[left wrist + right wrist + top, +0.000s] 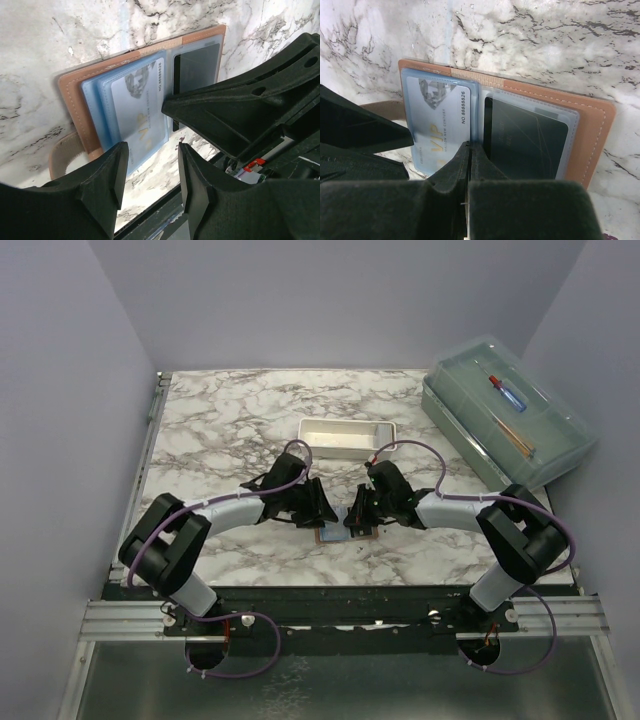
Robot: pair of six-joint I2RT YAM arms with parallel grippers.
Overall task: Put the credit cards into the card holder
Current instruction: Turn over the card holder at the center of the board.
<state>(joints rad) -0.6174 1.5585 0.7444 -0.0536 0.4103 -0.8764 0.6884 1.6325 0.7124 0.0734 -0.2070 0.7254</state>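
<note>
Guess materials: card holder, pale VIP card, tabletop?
Card holder: tan leather or leather-look, matte, stitched edge; clear glossy plastic pockets inside. Pale VIP card: likely plastic, smooth, printed. Tabletop: marble pattern, possibly a printed laminate; cannot tell.

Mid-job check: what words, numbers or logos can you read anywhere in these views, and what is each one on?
"VIP": on the pale card, in the left pocket of the card holder as the right wrist view shows it.
"NO 88888826": along that card's edge nearest the fold.
Small line beside "VIP": too small to read.
Dark card in the other pocket: no legible text.
Clear lidded box and white tray: nothing readable.
</note>
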